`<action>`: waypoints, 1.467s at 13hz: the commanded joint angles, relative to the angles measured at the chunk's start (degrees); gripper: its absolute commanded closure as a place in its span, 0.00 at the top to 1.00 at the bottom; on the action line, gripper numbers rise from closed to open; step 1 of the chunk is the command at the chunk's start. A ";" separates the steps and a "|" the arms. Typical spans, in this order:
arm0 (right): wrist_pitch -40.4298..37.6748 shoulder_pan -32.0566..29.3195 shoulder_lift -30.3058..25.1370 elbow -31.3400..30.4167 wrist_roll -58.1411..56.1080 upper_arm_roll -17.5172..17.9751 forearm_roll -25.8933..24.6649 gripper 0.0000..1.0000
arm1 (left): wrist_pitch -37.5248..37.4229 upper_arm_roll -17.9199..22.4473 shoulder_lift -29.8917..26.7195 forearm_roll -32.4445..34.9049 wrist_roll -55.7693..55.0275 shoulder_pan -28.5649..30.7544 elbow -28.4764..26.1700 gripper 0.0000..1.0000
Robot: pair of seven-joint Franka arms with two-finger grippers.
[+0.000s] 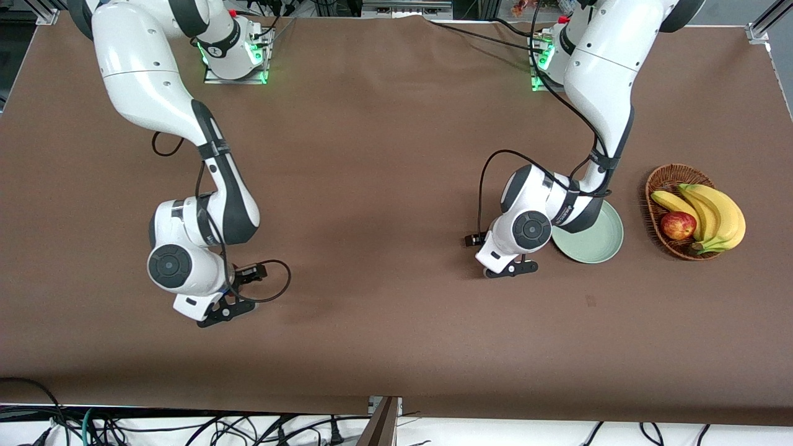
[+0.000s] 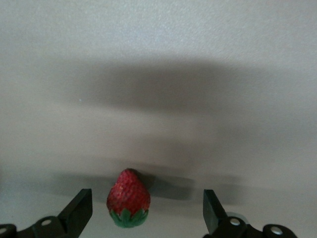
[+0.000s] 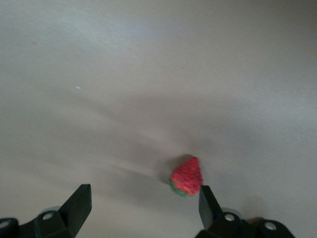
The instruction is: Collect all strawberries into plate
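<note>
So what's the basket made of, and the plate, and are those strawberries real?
The basket looks like woven brown wicker, matt, with strands showing in its rim. The plate seems smooth plastic or glazed ceramic, pale green with a soft sheen. The strawberries look fake, maybe foam or plastic: dull bumpy skin and stiff green tops.

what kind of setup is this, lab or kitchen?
Looks like a robotics lab bench: brown-covered table, aluminium framing at the corners, loose cables along the edge. The wicker fruit basket and plate look like props.
</note>
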 commanded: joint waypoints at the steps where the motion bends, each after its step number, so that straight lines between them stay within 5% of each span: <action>1: 0.27 -0.49 -0.06 -1.14 -1.26 0.66 -1.88 0.89 | 0.10 0.59 -2.90 0.02 -0.42 -0.27 -3.17 0.88; 4: 1.76 -0.93 0.99 -1.14 -1.52 0.66 -2.15 0.83 | -0.08 0.59 -2.99 0.10 -0.42 -0.27 -3.08 0.55; 7: 2.21 -2.34 2.22 -1.05 -4.07 0.66 -1.54 0.71 | 0.01 0.68 -2.82 0.10 0.10 0.26 -2.56 0.58; 9: 2.74 -2.51 2.66 -1.05 -3.98 0.66 -1.36 0.55 | 0.27 0.68 -2.64 0.10 0.11 0.17 -2.64 0.56; 12: 2.74 -2.51 2.75 -0.70 -3.19 0.74 -1.27 0.22 | 0.45 0.94 -2.55 0.10 0.11 0.17 -2.56 0.27; 13: 2.74 -2.43 2.75 -0.27 -3.19 0.92 -1.27 0.14 | 0.36 1.03 -2.55 0.10 0.11 0.26 -2.56 0.25; 19: -4.09 2.31 1.52 4.81 8.20 1.53 0.84 0.12 | -4.44 1.20 -5.97 0.19 4.74 4.11 -0.20 0.11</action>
